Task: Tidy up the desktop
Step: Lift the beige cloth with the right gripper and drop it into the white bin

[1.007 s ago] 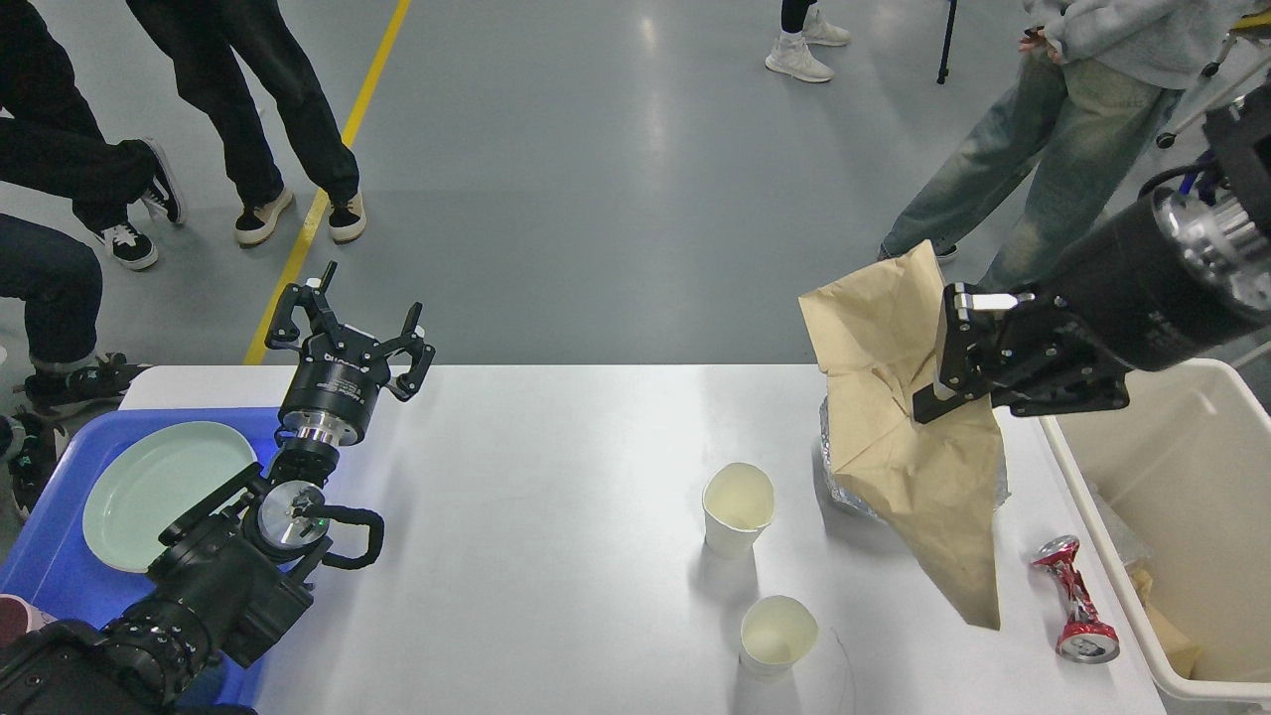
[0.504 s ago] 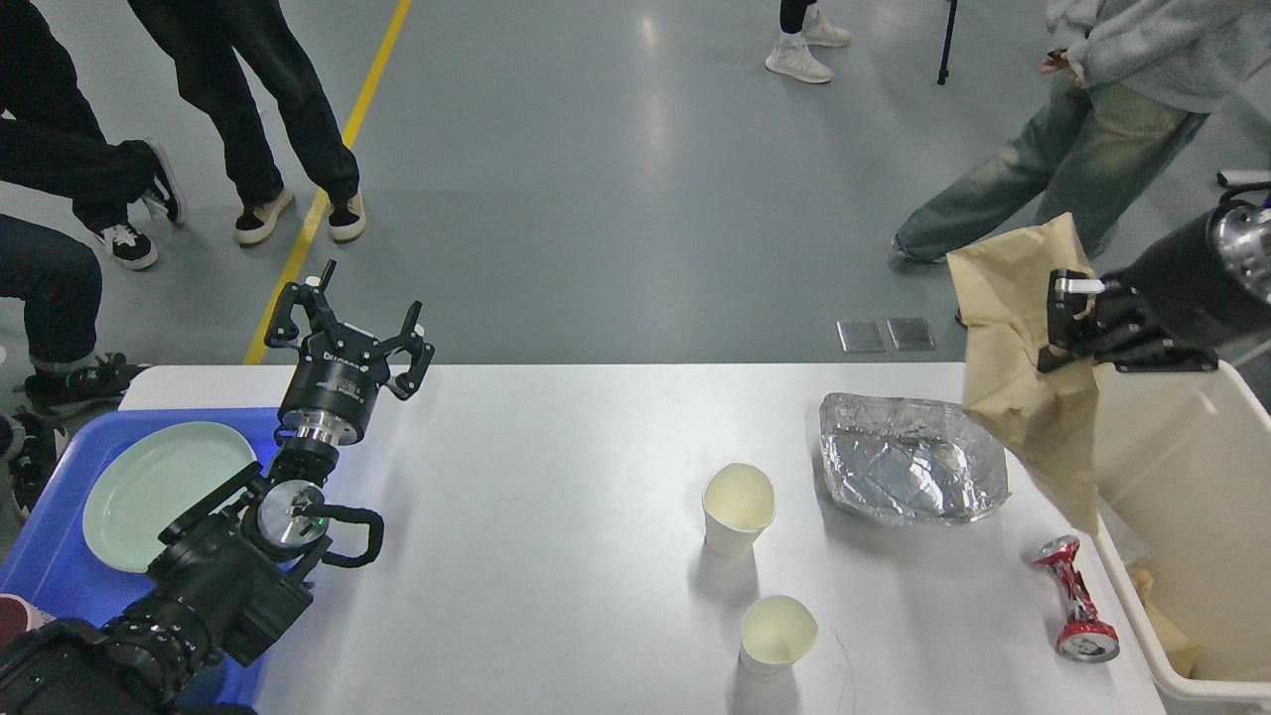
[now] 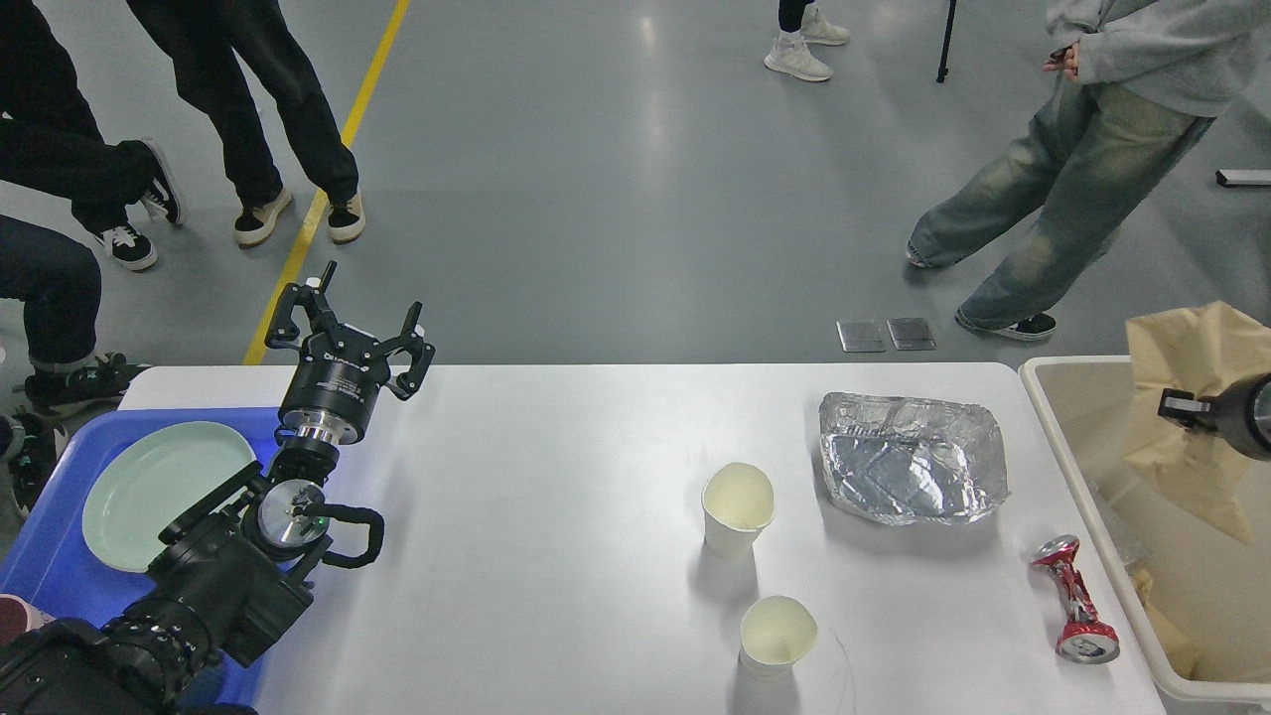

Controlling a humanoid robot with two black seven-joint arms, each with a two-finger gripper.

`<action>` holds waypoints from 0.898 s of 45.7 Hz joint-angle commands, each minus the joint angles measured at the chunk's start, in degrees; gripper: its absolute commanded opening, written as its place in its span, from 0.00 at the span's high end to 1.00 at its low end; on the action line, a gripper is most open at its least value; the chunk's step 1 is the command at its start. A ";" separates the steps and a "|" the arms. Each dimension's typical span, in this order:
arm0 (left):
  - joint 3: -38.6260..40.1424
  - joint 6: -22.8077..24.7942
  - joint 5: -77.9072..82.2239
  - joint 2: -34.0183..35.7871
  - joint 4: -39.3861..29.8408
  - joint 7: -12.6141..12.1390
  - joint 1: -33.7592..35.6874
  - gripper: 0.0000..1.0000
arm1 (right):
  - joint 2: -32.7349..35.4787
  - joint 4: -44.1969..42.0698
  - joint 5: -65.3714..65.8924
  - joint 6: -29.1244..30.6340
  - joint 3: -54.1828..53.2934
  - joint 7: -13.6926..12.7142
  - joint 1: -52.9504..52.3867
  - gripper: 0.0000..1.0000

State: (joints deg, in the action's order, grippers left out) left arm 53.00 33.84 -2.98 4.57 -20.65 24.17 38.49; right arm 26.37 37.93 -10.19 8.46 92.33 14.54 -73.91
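Your right gripper point(image 3: 1177, 408) holds the paper bag point(image 3: 1192, 417) above the bin point(image 3: 1067, 437), jaws clenched on it.

Your left gripper point(image 3: 348, 333) hovers at the table's point(image 3: 546, 556) far left edge, jaws spread wide and holding nothing, beside the blue tray point(image 3: 50, 556) with its green plate point(image 3: 164, 492). On the table's right half you see two cups point(image 3: 738, 506) point(image 3: 777, 636), a foil tray point(image 3: 909, 469) and a crushed can point(image 3: 1074, 598) near the bin.
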 commanded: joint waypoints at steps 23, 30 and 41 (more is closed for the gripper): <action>0.00 0.00 0.00 0.00 -0.01 0.00 0.00 0.03 | 2.11 -22.73 -9.67 -3.45 -5.14 -1.09 24.79 0.00; 0.00 0.00 0.00 0.00 -0.01 0.00 0.00 0.03 | 2.02 -22.38 -9.50 -2.92 -6.28 -1.00 21.36 0.00; 0.00 0.00 0.00 0.00 -0.01 0.00 0.00 0.03 | 1.76 -21.67 -9.32 9.98 -6.46 -0.30 5.03 0.00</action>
State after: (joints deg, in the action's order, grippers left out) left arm 53.00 33.84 -2.99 4.57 -20.64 24.17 38.49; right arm 28.17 15.91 -19.55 9.69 85.89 13.85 -60.44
